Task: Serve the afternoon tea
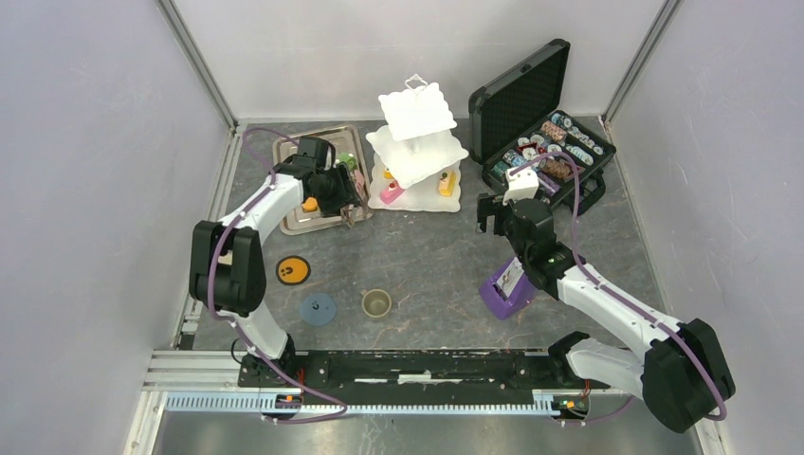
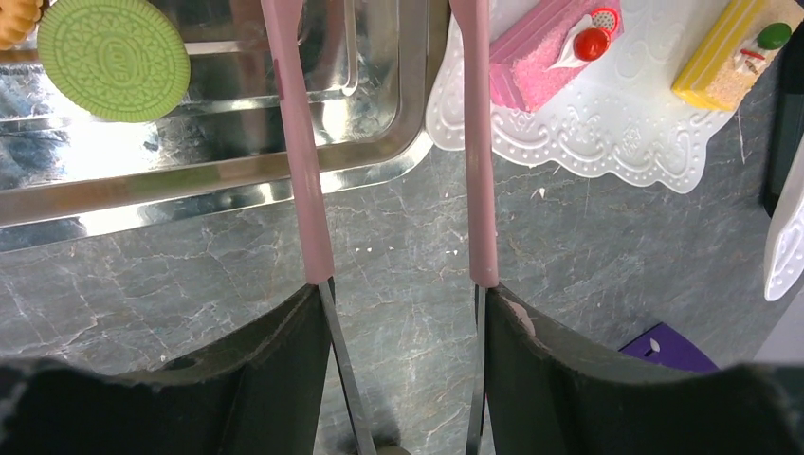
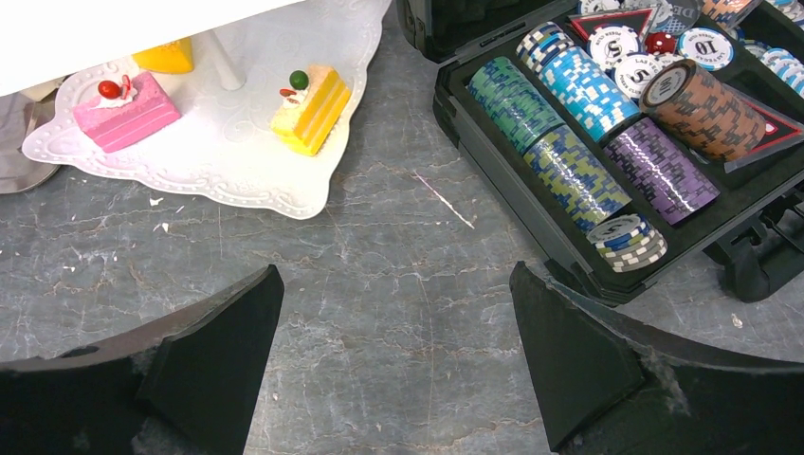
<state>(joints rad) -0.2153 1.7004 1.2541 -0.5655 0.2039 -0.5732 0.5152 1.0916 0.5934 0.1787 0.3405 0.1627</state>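
The white three-tier stand point(image 1: 417, 142) is at the back centre. A pink cake point(image 2: 545, 57) and a yellow cake point(image 2: 725, 62) lie on its bottom tier point(image 2: 607, 133). My left gripper point(image 2: 403, 289) is shut on pink-armed tongs point(image 2: 299, 142), which reach forward over the corner of a metal tray point(image 2: 237, 175); their tips are out of view. A green cookie point(image 2: 114, 57) lies in the tray. My right gripper point(image 3: 398, 275) hangs open and empty over bare table between the stand point(image 3: 218, 152) and the chip case. The olive cup point(image 1: 376, 303) stands at front centre, near two round coasters point(image 1: 293, 270).
The open black case of poker chips point(image 3: 493, 142) stands at the back right, close to my right gripper point(image 1: 488, 213). A purple card holder point(image 1: 507, 289) stands under the right forearm. An orange pastry point(image 1: 310, 203) is in the tray beside my left gripper point(image 1: 346, 204).
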